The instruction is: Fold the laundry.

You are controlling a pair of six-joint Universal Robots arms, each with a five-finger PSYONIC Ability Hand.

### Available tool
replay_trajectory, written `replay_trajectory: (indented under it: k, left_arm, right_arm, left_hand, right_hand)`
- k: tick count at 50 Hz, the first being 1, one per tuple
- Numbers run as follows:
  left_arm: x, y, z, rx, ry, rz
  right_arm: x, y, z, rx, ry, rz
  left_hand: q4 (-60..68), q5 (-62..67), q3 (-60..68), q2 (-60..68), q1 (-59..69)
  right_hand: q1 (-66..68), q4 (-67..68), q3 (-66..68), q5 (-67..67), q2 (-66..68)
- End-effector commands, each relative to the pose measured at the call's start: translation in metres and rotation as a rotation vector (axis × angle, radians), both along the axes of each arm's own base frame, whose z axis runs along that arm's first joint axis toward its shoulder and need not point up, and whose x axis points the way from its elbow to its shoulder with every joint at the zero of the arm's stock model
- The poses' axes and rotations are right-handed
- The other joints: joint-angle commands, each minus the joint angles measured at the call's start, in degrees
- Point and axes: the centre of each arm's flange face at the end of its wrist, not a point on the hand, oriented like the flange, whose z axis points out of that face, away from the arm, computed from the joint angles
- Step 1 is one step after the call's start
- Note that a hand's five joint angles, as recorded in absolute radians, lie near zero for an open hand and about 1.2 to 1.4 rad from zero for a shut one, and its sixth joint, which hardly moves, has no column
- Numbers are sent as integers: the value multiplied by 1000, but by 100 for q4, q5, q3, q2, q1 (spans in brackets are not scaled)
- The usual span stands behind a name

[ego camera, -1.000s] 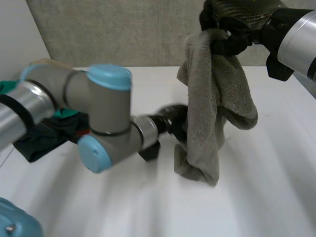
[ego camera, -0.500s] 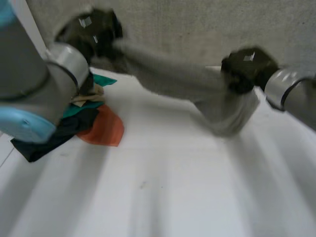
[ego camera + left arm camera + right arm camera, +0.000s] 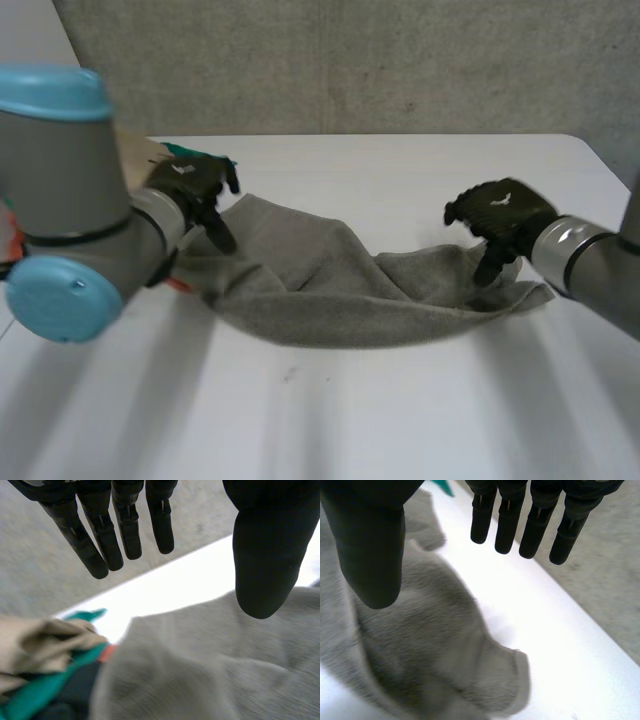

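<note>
Grey towel (image 3: pixel 340 290) lies rumpled on the tabletop (image 3: pixel 400 420) between the left hand (image 3: pixel 195 185) and right hand (image 3: pixel 497 215), both straight-fingered and holding nothing; a careless regrasp could snag the clothes pile (image 3: pixel 50 645) just beside its end.

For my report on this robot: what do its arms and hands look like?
The left arm and right arm are thick grey tubes; the left has round light-blue caps at its joints. A silver band rings each wrist. The left hand and right hand are black, each with a pale mark on its back. The fingers are slim and segmented.
</note>
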Motion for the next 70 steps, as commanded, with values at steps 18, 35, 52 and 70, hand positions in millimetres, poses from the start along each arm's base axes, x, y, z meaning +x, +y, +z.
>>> replay_trajectory:
  k: [18,35,52,70]
  left_arm:
    - [28,-28,-37,-16,-365,-262]
    - [-22,-11,-99,-13,-442,-213]
    - [-21,-30,-91,-54,-448,-154]
    - [26,-13,15,-135,-313,-134]
  right_arm:
    - [-48,11,-36,124,144,30]
    - [-55,-4,-70,30,131,34]
    - [-55,-31,-85,-120,110,23]
    - [-85,-18,49,-51,-17,-128]
  left_hand:
    - [293,316,247,237,225]
    - [-331,-308,-377,-386,-399]
    - [5370,5393,5324,5315,5302]
    - [5370,5393,5324,5315,5302]
  right_hand:
    - [979,1007,922,1121,942]
    - [1397,1425,1340,1539,1361]
    - [5405,5433,5348,5547,5369]
    - [5405,5433,5348,5547,5369]
